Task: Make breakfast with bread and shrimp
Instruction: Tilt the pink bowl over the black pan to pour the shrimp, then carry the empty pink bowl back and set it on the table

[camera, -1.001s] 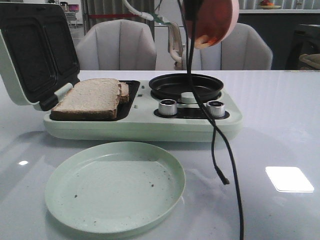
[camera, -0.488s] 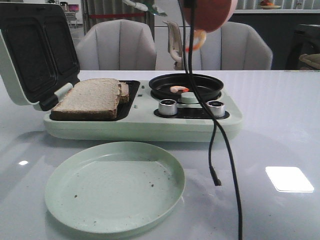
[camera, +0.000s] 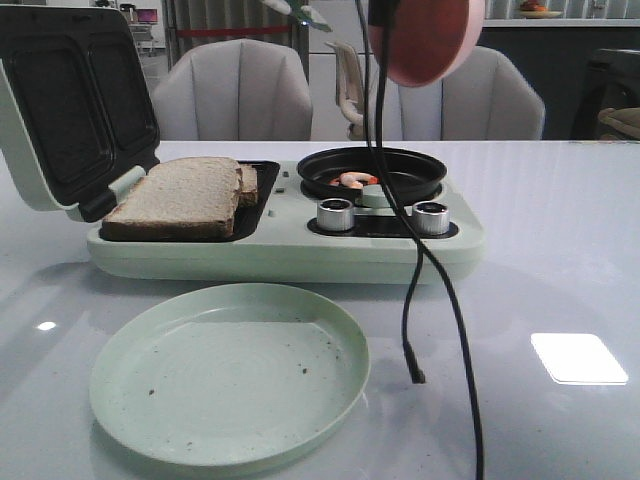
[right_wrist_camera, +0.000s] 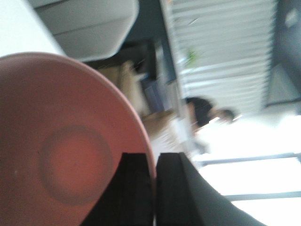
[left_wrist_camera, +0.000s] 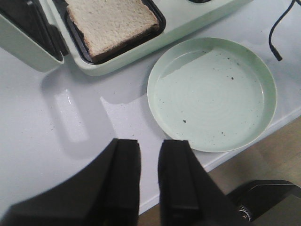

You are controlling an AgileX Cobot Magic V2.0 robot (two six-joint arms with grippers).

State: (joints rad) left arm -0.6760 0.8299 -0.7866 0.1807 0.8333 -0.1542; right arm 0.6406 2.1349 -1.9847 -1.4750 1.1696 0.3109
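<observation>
Shrimp drop looks done: a second ago the shrimp (camera: 352,181) were still on the tilted pink plate (camera: 428,40) above the appliance, half a second ago one piece was in the round black pan (camera: 372,172) and another mid-fall, now all the pink-orange bits sit in the pan, just behind the pale knob (camera: 372,195). Plate reads empty from the front and from the right wrist view, held up on edge over the pan. Right gripper (right_wrist_camera: 154,188) jaws clamped on the plate rim, nearly together. Left gripper (left_wrist_camera: 149,181) parked over the near counter (camera: 560,250) edge, jaws almost together, nothing between them, well clear of the green plate (camera: 230,372). Bread (camera: 185,195) unchanged: stacked slices in the open sandwich bay, lid (camera: 70,105) up. The loose black cable (camera: 440,290) hanging in front has swung a bit lower. Judgement: shrimp-to-pan step complete; next is likely putting the pink plate down, then dealing with the bread. Watch the cable near the pan and knobs.
</observation>
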